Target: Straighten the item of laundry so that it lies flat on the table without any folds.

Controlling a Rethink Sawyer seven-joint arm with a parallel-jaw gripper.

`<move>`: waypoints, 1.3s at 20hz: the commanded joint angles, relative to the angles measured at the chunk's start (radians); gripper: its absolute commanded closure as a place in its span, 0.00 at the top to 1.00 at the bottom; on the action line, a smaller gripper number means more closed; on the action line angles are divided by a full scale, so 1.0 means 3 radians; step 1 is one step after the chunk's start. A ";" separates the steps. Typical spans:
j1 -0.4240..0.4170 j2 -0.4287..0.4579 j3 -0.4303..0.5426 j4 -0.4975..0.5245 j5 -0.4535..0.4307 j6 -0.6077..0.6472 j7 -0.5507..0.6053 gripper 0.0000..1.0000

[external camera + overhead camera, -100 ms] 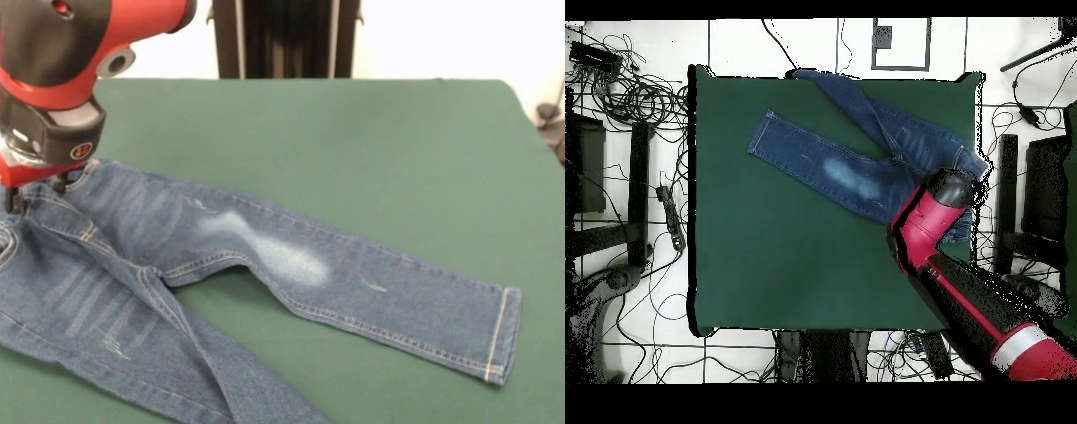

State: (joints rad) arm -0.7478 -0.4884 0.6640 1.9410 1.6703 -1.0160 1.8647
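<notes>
The item of laundry, a small pair of blue jeans [177, 256], lies on the green table [371, 141] with its waist at the left edge of the front view. One leg runs right to a hemmed cuff [501, 334]. The other leg runs off the picture's bottom and has a lengthwise fold. My gripper [35, 187] is down at the waistband, mostly hidden under the red and black arm head [53, 79]. In the overhead view the jeans [855, 160] lie near the table's [785, 260] far right corner, and the arm head [950, 190] covers the waist.
In the overhead view one jeans leg reaches the table's top edge [805, 74]. Cables [635, 95] and black stands [1005, 200] lie on the floor around the table. A dark stand base [552, 119] sits beyond the table's right corner in the front view.
</notes>
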 commanded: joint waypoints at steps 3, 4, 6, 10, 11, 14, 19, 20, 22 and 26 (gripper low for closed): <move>0.0236 0.0115 0.0207 -0.0211 0.0524 -0.0163 -0.1067 1.00; 0.0249 0.0094 0.0280 -0.0247 0.0627 -0.0221 -0.1097 1.00; 0.0260 0.0061 0.0436 -0.0290 0.0803 -0.0250 -0.1101 1.00; 0.0308 -0.0045 0.0668 -0.0336 0.1133 -0.0386 -0.1126 1.00; 0.0314 -0.0063 0.0708 -0.0344 0.1187 -0.0413 -0.1134 1.00; 0.0304 -0.0094 0.0856 -0.0370 0.1370 -0.0502 -0.1173 1.00; 0.0310 -0.0119 0.0982 -0.0409 0.1441 -0.0579 -0.1163 1.00; 0.0318 -0.0110 0.0993 -0.0426 0.1427 -0.0590 -0.1155 1.00; 0.0337 -0.0082 0.1001 -0.0457 0.1387 -0.0600 -0.1118 1.00; 0.0370 -0.0075 0.1046 -0.0531 0.1391 -0.0717 -0.1112 1.00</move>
State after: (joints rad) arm -0.7028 -0.5470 0.8716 1.8189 2.0145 -1.1595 1.8642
